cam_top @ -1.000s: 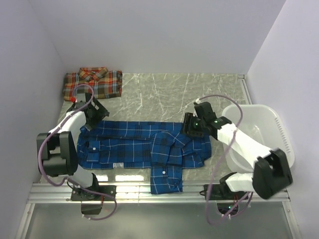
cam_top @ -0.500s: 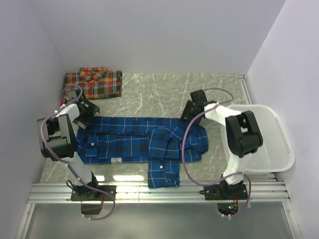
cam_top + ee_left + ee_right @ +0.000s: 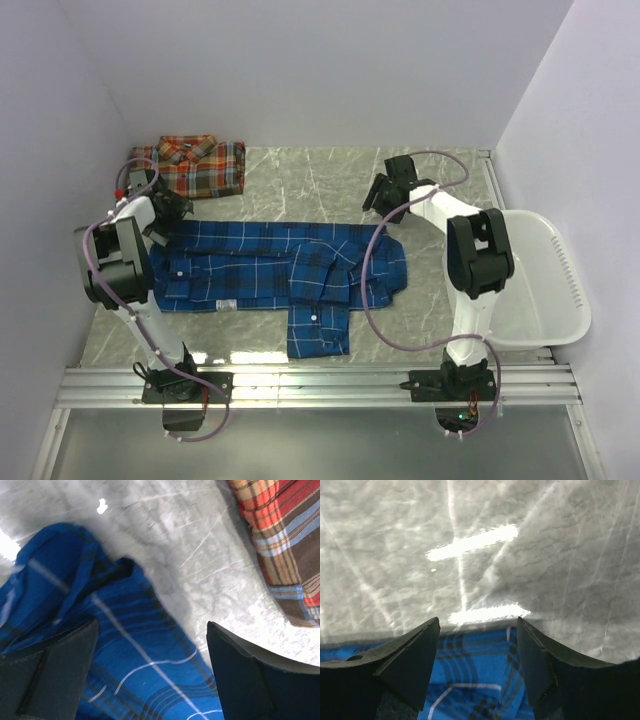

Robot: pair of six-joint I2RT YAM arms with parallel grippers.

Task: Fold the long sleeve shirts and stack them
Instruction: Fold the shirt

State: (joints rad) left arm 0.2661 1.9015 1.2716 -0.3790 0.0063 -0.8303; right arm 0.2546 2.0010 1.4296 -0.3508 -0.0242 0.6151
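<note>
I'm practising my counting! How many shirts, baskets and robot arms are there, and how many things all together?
Shirts: 2, the blue plaid shirt and the red-orange plaid shirt
White basket: 1
Robot arms: 2, the left arm and the right arm
Total: 5

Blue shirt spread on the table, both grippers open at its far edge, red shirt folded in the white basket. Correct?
No: the red shirt lies folded on the table, far left corner, not in the white basket. Top view shows it. The rest stands.
</note>
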